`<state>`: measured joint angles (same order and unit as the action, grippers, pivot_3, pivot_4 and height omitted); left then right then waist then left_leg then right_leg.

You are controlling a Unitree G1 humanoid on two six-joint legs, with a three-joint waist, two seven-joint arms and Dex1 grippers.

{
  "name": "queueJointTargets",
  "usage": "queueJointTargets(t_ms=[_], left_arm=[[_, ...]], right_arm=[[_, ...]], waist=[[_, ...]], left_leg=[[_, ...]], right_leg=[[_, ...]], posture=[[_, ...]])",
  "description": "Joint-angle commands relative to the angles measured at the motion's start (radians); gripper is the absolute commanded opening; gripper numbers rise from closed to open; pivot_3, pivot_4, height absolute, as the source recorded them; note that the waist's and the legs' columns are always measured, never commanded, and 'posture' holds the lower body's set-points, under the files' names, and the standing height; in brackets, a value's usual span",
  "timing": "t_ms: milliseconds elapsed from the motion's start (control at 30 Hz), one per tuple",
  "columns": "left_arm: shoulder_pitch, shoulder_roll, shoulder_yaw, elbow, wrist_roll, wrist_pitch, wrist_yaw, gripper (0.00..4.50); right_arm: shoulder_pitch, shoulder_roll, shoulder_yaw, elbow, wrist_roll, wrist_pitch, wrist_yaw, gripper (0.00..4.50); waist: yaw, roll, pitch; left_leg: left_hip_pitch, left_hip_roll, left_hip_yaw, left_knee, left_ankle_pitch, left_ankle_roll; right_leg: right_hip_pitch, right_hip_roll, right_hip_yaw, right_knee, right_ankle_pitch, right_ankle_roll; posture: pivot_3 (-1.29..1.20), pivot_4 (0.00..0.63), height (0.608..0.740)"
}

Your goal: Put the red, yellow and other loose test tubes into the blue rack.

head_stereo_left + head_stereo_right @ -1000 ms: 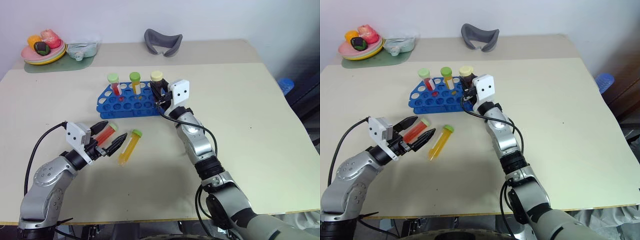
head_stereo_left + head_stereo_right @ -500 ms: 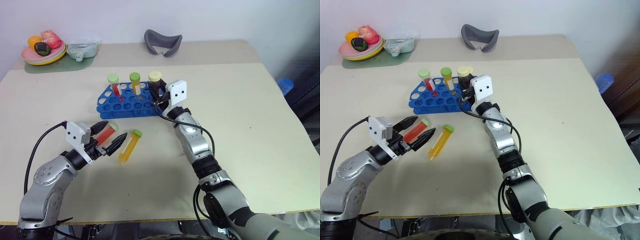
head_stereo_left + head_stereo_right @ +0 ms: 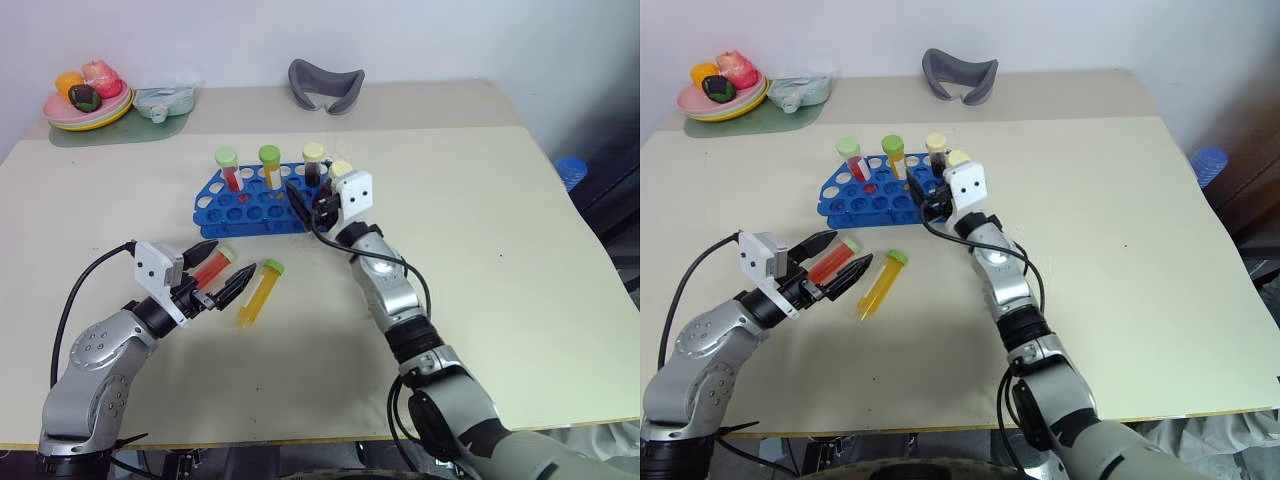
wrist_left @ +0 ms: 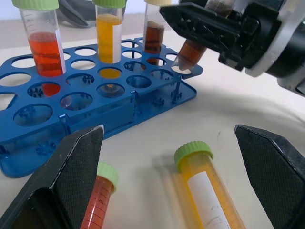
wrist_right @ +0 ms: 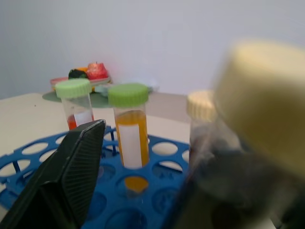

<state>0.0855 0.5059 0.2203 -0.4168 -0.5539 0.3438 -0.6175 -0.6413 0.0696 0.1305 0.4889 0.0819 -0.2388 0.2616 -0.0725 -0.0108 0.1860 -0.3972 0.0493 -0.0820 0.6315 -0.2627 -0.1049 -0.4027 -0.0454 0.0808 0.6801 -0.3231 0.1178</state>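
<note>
The right hand (image 3: 305,203) has opened; its brown tube (image 3: 338,177) leans in the blue rack (image 3: 232,212).

My head cameras look down over the surface (image 3: 520,200); both wrist cameras sit close, sharing the blue rack (image 4: 119,102).

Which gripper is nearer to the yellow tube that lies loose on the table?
The left. The left gripper, open, hovers right beside the yellow tube, with the loose red tube between its fingers. The right gripper, open, is farther away at the blue rack.
</note>
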Motion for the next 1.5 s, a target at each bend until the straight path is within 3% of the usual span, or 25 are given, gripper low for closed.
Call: queueJointTargets(t_ms=[33,667,1500], left_arm=[[0.002,0.0,0.01,-0.043,-0.004,-0.011,0.003,4.5],[0.003,0.006,0.008,-0.046,-0.001,-0.006,0.006,4.5],[0.001,0.0,-0.005,-0.042,0.007,-0.009,0.012,4.5]], right_arm=[[-0.003,0.006,-0.006,-0.066,-0.002,0.002,0.002,4.47],[-0.003,-0.049,-0.023,-0.174,-0.02,0.132,-0.004,4.47],[-0.123,-0.129,0.076,-0.23,-0.184,0.292,0.039,4.47]], waist=[[0.0,0.0,0.0],[0.001,0.0,0.0],[0.001,0.0,0.0]], left_leg=[[0.0,0.0,0.0,0.0,0.0,0.0],[0.0,0.0,0.0,0.0,0.0,0.0],[0.0,0.0,0.0,0.0,0.0,0.0]], right_leg=[[0.0,0.0,0.0,0.0,0.0,0.0],[0.0,0.0,0.0,0.0,0.0,0.0],[0.0,0.0,0.0,0.0,0.0,0.0]], posture=[[0.0,0.15,0.74],[0.0,0.15,0.74],[0.0,0.15,0.74]])
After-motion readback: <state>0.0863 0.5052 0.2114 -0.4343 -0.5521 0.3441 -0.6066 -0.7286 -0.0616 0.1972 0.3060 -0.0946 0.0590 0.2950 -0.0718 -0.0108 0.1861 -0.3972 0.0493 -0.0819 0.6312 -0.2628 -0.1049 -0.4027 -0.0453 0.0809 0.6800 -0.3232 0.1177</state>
